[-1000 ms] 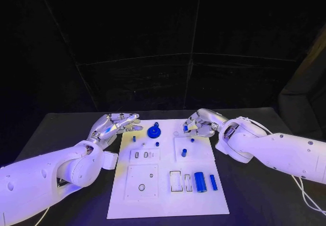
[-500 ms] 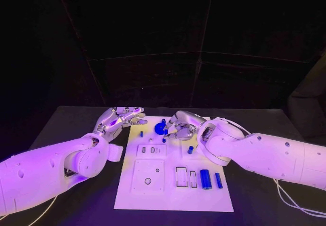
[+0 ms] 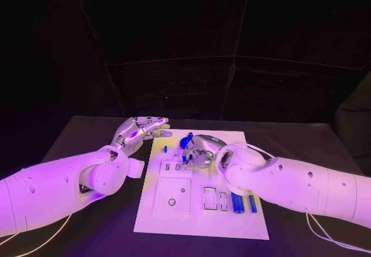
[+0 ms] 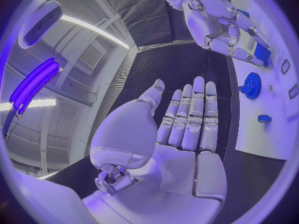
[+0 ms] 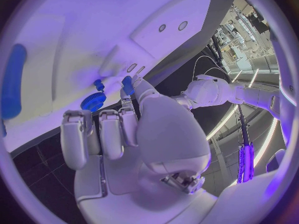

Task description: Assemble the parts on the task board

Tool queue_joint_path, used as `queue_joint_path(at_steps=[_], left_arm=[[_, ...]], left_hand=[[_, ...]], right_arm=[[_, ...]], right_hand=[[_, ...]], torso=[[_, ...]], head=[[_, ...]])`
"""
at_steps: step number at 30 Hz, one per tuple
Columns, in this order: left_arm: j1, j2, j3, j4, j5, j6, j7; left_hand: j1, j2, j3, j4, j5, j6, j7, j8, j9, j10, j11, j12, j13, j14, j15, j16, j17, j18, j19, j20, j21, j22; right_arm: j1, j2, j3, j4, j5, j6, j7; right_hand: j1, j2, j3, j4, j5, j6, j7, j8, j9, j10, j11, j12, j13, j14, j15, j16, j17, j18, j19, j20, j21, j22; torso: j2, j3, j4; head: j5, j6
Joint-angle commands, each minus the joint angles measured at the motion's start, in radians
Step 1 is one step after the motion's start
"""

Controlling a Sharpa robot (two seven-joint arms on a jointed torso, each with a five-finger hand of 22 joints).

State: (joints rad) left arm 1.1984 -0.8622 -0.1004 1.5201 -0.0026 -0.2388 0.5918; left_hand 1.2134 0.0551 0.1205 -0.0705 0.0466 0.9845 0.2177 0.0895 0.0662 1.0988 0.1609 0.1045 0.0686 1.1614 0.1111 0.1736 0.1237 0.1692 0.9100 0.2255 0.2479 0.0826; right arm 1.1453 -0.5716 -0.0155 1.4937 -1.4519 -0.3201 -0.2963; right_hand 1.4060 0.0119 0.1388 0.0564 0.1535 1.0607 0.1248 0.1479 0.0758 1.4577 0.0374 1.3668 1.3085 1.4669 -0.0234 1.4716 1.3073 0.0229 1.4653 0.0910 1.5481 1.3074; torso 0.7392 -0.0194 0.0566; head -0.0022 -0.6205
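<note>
The right hand (image 3: 202, 150) pinches a small blue part (image 5: 127, 84) above the white task board (image 3: 202, 225); the left hand (image 3: 143, 130) hovers empty, fingers straight. Blue cylinders (image 3: 236, 202) lie unplaced near the board's front: assembly looks barely begun.

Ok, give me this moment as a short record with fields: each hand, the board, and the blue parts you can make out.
left hand: open left hand, fingers straight and together, nothing in it, beside the board's far left corner
right hand: right hand pinches a small blue block-shaped part over the board
board: white rectangular task board on the black table
gear: blue toothed gear on the board's far end
near parts: two blue cylinders lying side by side, near right
</note>
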Motion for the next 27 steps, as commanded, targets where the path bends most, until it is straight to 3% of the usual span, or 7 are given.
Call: queue_joint_path(at_steps=[1, 27], left_arm=[[0.002, 0.003, 0.001, -0.001, 0.003, 0.006, 0.010], [0.002, 0.006, 0.001, -0.004, 0.003, 0.010, 0.006]], left_hand=[[0.002, 0.008, 0.001, -0.005, 0.003, -0.003, 0.005, -0.005, 0.000, -0.002, 0.001, -0.004, 0.000, 0.001, 0.003, -0.005, 0.002, 0.015, 0.000, 0.006, -0.003, -0.001], [0.002, 0.008, 0.001, -0.005, 0.003, -0.003, 0.005, -0.005, 0.000, -0.002, 0.001, -0.004, 0.000, 0.001, 0.003, -0.005, 0.002, 0.015, 0.000, 0.006, -0.003, -0.001]], right_arm=[[-0.005, 0.013, 0.000, -0.008, -0.068, 0.023, -0.015], [-0.025, 0.038, 0.000, -0.031, -0.123, 0.071, -0.030]], right_hand=[[-0.010, 0.002, 0.001, 0.008, 0.005, 0.011, -0.006, 0.003, 0.001, -0.006, -0.002, -0.003, 0.080, 0.064, -0.009, -0.004, 0.082, -0.008, 0.061, -0.009, -0.003, 0.204], [-0.023, -0.015, 0.000, 0.010, 0.010, 0.006, -0.004, -0.006, -0.002, -0.010, -0.001, -0.013, 0.073, 0.064, -0.009, -0.007, 0.077, -0.007, 0.058, -0.010, -0.005, 0.200]], torso=[[0.000, 0.0010, -0.0012], [0.001, 0.0008, -0.0013]], head=[[0.005, -0.003], [0.004, -0.006]])
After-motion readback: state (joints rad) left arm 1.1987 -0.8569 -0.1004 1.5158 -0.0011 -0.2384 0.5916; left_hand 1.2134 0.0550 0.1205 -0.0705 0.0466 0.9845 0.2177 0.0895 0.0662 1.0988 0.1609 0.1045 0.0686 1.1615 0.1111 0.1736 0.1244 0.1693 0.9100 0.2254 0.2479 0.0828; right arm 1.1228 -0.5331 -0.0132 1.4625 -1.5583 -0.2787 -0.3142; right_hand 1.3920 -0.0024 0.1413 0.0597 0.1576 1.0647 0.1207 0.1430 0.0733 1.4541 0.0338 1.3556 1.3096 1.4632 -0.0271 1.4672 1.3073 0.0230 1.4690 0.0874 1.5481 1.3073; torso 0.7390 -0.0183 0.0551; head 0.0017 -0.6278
